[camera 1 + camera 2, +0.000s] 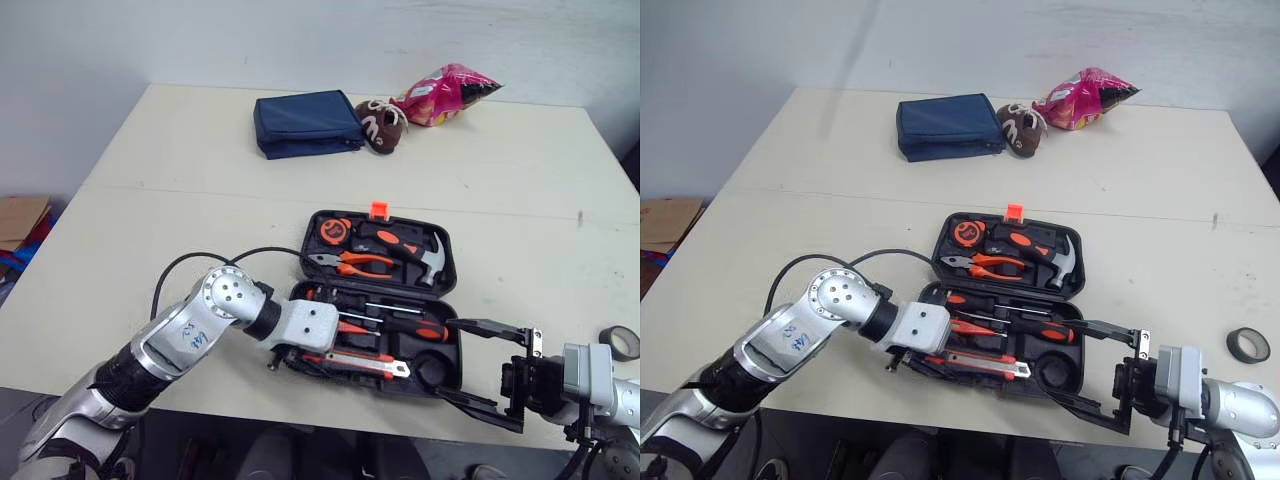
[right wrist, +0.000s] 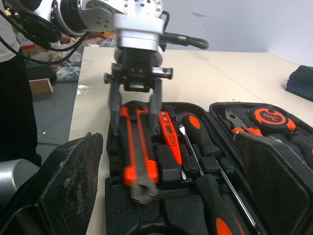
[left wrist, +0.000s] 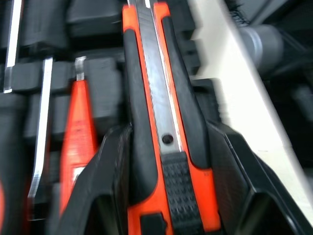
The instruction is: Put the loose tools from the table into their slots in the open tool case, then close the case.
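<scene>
Left gripper (image 2: 136,111) pinches one end of the orange-and-black utility knife (image 2: 139,156), which lies along the near row of the open tool case (image 1: 449,258) on the table (image 1: 200,200). Right gripper (image 1: 487,367) is spread wide, just beside the case's right edge

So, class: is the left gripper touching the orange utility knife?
Touching. The left wrist view shows the left gripper with jaws pressed against both sides of the orange utility knife.
</scene>
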Tool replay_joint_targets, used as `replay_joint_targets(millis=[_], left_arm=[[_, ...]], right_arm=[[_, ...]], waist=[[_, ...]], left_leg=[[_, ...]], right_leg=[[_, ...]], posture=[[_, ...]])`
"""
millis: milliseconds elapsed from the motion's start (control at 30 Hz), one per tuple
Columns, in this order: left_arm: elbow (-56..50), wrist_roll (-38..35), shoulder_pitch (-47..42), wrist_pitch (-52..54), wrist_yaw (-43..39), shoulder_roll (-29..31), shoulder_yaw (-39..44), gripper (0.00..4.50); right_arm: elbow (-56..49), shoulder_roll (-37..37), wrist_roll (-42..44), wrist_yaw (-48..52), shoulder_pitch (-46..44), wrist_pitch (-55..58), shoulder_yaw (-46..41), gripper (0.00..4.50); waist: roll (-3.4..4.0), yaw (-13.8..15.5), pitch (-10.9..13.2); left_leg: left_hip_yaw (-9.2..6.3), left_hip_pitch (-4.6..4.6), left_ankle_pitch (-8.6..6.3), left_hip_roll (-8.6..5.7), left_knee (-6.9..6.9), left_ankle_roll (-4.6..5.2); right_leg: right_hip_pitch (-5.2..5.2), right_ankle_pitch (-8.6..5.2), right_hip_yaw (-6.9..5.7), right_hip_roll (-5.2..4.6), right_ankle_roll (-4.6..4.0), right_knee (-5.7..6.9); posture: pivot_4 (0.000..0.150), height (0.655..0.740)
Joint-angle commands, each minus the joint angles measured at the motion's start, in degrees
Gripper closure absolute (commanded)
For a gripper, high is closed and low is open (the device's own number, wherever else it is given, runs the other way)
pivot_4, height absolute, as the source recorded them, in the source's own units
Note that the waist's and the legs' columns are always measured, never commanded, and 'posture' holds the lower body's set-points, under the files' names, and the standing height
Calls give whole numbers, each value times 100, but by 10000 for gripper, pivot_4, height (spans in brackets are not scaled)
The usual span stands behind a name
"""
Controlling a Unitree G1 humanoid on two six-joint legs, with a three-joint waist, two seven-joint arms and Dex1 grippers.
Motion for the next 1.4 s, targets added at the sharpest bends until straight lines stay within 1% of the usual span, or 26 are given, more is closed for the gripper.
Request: replay_joint_targets(millis=[33, 267, 333, 367, 400, 433, 500, 567, 633, 767, 800, 833, 933, 967, 1000, 1067, 1100, 1167, 1233, 1400], left_arm=[[-78, 106, -48, 43, -11, -1, -53, 29364], [56, 139, -110, -16, -82, -61, -101, 29364], [74, 57, -112, -193, -224, -67, -89, 19173], [82, 36, -112, -249, -267, -69, -83, 15777], [161, 13, -103, -455, -165, -176, 25, 11758], [204, -183, -71, -506, -130, -320, 187, 6314], [272, -501, -52, -421, -125, -500, 468, 482], [383, -829, -110, -680, -465, -445, 768, 482], [509, -1225, -80, -1186, -877, -391, 1107, 482], [792, -1695, 82, -1689, -1126, -482, 1616, 482], [860, -1786, 155, -1805, -1111, -562, 1722, 6511], [904, -1855, 253, -1889, -1166, -594, 1754, 9049], [1116, -1446, 452, -2398, -1117, -683, 1511, 22610], [1189, -1278, 471, -2496, -1039, -777, 1361, 26455], [1239, -1183, 479, -2551, -995, -845, 1267, 31756], [1370, -1005, 473, -2689, -901, -952, 1158, 40854], [1508, -821, 462, -2830, -869, -964, 1067, 44654], [1682, -628, 457, -2970, -841, -991, 954, 44654], [1754, -627, 463, -2985, -841, -1046, 911, 44654], [2070, -385, 444, -3031, -589, -1357, 745, 44654]], right_arm=[[-50, 22, 24, 53, 21, -72, -90, 0], [346, 152, -28, 339, 87, -368, -129, 0], [455, 196, -34, 419, 119, -473, -148, 0], [486, 206, -35, 440, 123, -506, -149, 0], [511, 216, -31, 479, 153, -550, -152, 0], [528, 225, -19, 518, 197, -594, -157, 0], [556, 233, 1, 585, 278, -671, -173, 0], [588, 239, 19, 644, 353, -742, -209, 0], [618, 236, 14, 662, 378, -791, -227, 0], [609, 234, -30, 579, 380, -822, -254, 0], [602, 240, -37, 553, 392, -831, -259, 0], [596, 241, -48, 518, 398, -832, -258, 0], [531, 237, -66, 410, 420, -809, -242, 0], [470, 225, -65, 362, 439, -780, -241, 0], [427, 213, -63, 327, 453, -761, -240, 0], [393, 191, -57, 286, 465, -741, -235, 0], [386, 170, -62, 266, 456, -726, -239, 0], [369, 144, -69, 232, 444, -700, -246, 0], [354, 128, -69, 203, 436, -686, -244, 0], [238, 118, -107, 100, 450, -635, -217, 0]], waist=[[0, -1, 0], [0, 1, 0], [0, 2, 0], [0, 1, 0], [1, 0, 0], [1, -1, -1], [-1, 0, 1], [-2, -2, 1], [-1, -8, 1], [1, -15, 0], [1, -11, 0], [1, -10, 0], [1, -3, 0], [1, 10, 0], [1, 21, 0], [0, 22, 0], [0, 16, 0], [1, 5, 0], [1, -8, 0], [0, 1, 1]], left_leg=[[-1, 0, 0, 0, 0, 0], [-2, 1, 0, 0, 1, 0], [-2, 1, 0, -1, 1, 0], [-2, 1, 0, -1, 1, 0], [-2, 1, 0, -1, 1, 0], [-3, 1, 0, 0, 0, 0], [-3, -1, 0, 0, 0, 0], [-4, -1, 0, 0, 2, 0], [-5, 3, 1, 0, 4, -1], [-3, 3, 2, 1, 4, -4], [-3, 4, 2, 1, 4, -3], [-4, 3, 2, 1, 4, -3], [-5, 3, 2, 1, 4, -3], [-6, 2, 2, 1, 4, -3], [-7, 2, 2, 0, 4, -3], [-8, 1, 2, -4, 6, -2], [-7, 1, 2, -5, 6, -2], [-6, 2, 2, -5, 6, -2], [-6, 2, 2, -3, 6, -2], [-4, 2, 2, -2, 5, -2]], right_leg=[[0, 0, 0, 0, 0, 0], [3, 0, -2, -1, 0, -1], [4, 0, -2, -1, 0, -1], [4, 0, -2, -1, 0, -1], [4, 0, -3, -1, 0, -1], [4, 0, -3, -1, 0, -1], [4, 0, -5, -1, 0, -2], [4, 0, -5, -3, 0, -1], [4, 0, -6, -2, 0, -3], [3, -1, -7, -2, -2, -11], [4, -1, -7, -2, -1, -13], [4, -1, -8, -2, -1, -12], [5, -1, -9, -2, -1, -16], [5, -1, -11, -2, -1, -16], [6, -1, -13, -2, -1, -17], [8, 0, -14, -3, 1, -18], [8, 1, -13, -3, 2, -17], [8, 1, -12, -2, 2, -17], [6, 1, -12, 1, 2, -16], [7, 1, -11, 0, 2, -8]], posture=[[1500, 7400], [1500, 7400], [1500, 7400], [1500, 7400], [1500, 7400], [1500, 7400], [1500, 7400], [1500, 7400], [1500, 7400], [1500, 7400], [1500, 7400], [1500, 7400], [1500, 7400], [1500, 7400], [1500, 7400], [1500, 7400], [1500, 7400], [1500, 7400], [1500, 7400], [1500, 7400]])
